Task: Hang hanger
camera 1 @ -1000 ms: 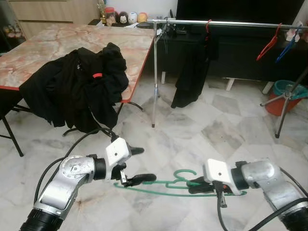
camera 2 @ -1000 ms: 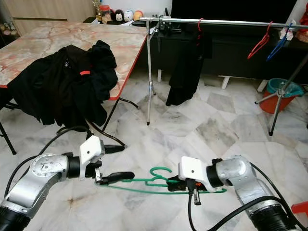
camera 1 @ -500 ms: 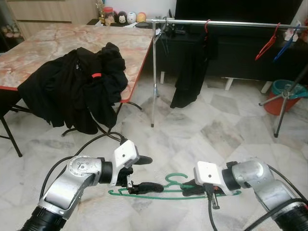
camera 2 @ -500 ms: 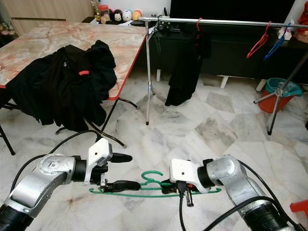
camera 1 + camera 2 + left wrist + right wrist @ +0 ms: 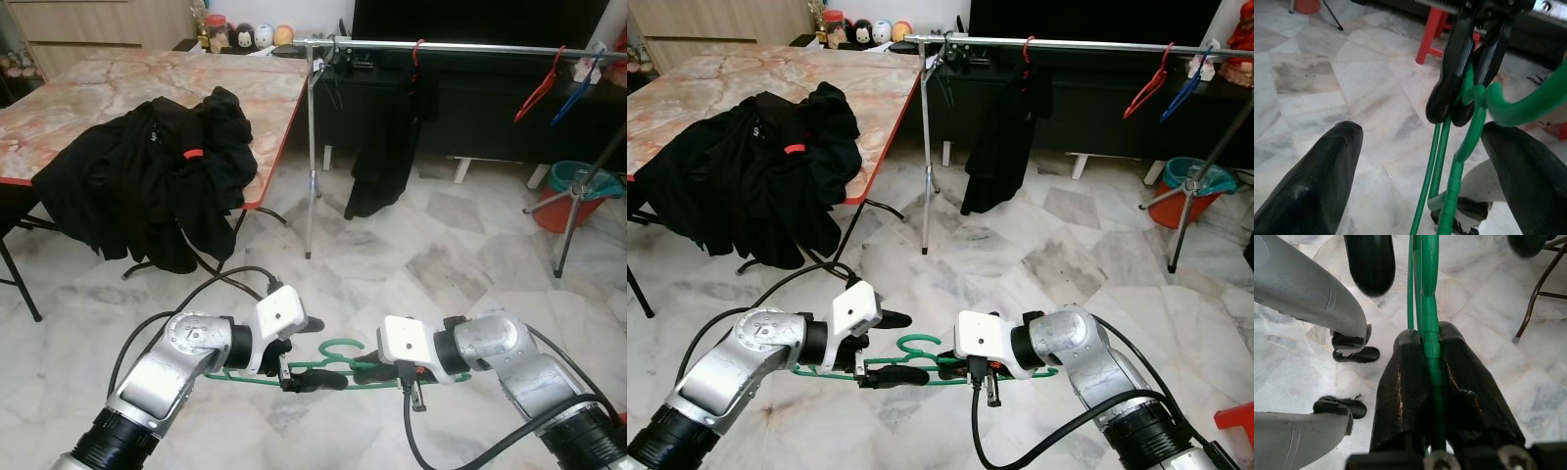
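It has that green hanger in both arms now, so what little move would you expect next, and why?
Probably closing the left gripper on the green hanger. Its fingers stand apart on either side of the hanger near the hook, while the right gripper is clamped on it. Once both hold, the hanger could be carried to the rail ahead.

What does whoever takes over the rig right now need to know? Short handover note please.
Right gripper: shut on the green hanger, held high over the floor.
Left gripper: open, fingers either side of the hanger, not clamping it.
Rail: ahead across the room, carrying a black garment, a red hanger and a blue hanger.
Done: hanger picked up.
Left: walk to the rail and hook it on.
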Available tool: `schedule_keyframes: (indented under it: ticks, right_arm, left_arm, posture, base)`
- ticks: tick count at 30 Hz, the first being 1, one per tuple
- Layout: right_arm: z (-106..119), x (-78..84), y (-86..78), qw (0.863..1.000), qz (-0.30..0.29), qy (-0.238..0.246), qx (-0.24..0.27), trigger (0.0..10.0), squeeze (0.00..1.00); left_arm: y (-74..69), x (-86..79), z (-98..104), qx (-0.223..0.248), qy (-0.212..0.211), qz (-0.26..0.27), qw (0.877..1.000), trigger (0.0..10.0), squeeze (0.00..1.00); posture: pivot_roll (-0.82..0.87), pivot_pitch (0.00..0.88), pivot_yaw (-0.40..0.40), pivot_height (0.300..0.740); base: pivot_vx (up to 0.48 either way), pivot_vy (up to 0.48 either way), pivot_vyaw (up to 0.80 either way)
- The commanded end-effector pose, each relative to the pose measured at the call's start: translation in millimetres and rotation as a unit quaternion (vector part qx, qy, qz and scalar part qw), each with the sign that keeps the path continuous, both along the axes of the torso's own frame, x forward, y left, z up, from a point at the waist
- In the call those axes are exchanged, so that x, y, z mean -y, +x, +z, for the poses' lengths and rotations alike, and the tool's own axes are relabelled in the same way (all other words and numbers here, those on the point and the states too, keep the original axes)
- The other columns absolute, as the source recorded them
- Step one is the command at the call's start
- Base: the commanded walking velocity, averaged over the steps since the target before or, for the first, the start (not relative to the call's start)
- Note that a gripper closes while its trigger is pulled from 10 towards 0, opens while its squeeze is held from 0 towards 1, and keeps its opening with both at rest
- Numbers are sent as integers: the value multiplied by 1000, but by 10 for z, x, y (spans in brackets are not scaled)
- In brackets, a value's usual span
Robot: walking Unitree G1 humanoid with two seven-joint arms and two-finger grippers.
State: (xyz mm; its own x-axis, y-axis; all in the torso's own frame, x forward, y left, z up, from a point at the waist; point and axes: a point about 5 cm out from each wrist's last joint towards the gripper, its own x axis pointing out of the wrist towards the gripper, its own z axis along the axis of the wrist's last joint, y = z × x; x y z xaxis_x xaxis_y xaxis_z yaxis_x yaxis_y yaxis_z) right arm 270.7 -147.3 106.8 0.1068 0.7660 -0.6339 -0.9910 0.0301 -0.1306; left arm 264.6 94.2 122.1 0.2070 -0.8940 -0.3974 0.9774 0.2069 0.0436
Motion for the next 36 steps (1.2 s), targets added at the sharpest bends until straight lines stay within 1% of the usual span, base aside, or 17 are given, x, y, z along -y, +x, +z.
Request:
schedule_keyframes:
  ticks: [1,5,6,8,9,10,11,12,13,14,36]
  right_arm:
    - [73,-29,13,1000,10,4,13,10000,0]
    - [74,-25,18,1000,10,3,13,10000,0]
    - [83,-33,24,1000,8,5,15,10000,0]
    - [85,-36,23,1000,9,6,14,10000,0]
    - [84,-41,24,1000,9,6,15,10000,0]
    - [84,-46,27,1000,9,6,15,10000,0]
    - [84,-48,28,1000,9,6,15,10000,0]
    - [84,-47,28,1000,9,6,16,10000,0]
    - [84,-47,28,1000,9,6,16,10000,0]
    - [85,-44,31,1000,9,5,16,10000,0]
    - [118,-39,87,1000,0,4,28,10000,0]
  left_arm:
    - [22,8,11,13,17,-8,1000,10000,0]
    - [20,-7,7,13,24,-13,1000,10000,0]
    - [30,-25,9,13,30,-11,999,8941,0]
    - [33,-32,7,13,33,-10,999,8941,0]
    - [34,-41,0,13,36,-10,999,4627,0]
    - [36,-51,-9,13,40,-10,999,3373,0]
    - [37,-53,-11,13,41,-10,999,3020,0]
    - [37,-53,-13,13,41,-10,999,745,0]
    - [37,-53,-13,13,41,-10,999,745,0]
    - [38,-55,-16,13,43,-10,999,0,0]
    - [26,-64,-41,0,53,-19,998,0,0]
  posture:
    - [163,0,-37,732]
    - [163,0,-37,732]
    - [166,0,-36,732]
    - [166,0,-36,732]
    - [168,0,-37,732]
    - [167,0,-37,732]
    - [167,0,-37,732]
    - [167,0,-37,732]
    - [167,0,-37,732]
    - [168,0,-37,732]
    - [166,0,-37,732]
  base:
    - [0,0,0]
    - [0,0,0]
    - [0,0,0]
    - [0,0,0]
    - [0,0,0]
    - [0,0,0]
    - [0,0,0]
    - [0,0,0]
    - [0,0,0]
    - [0,0,0]
    - [0,0,0]
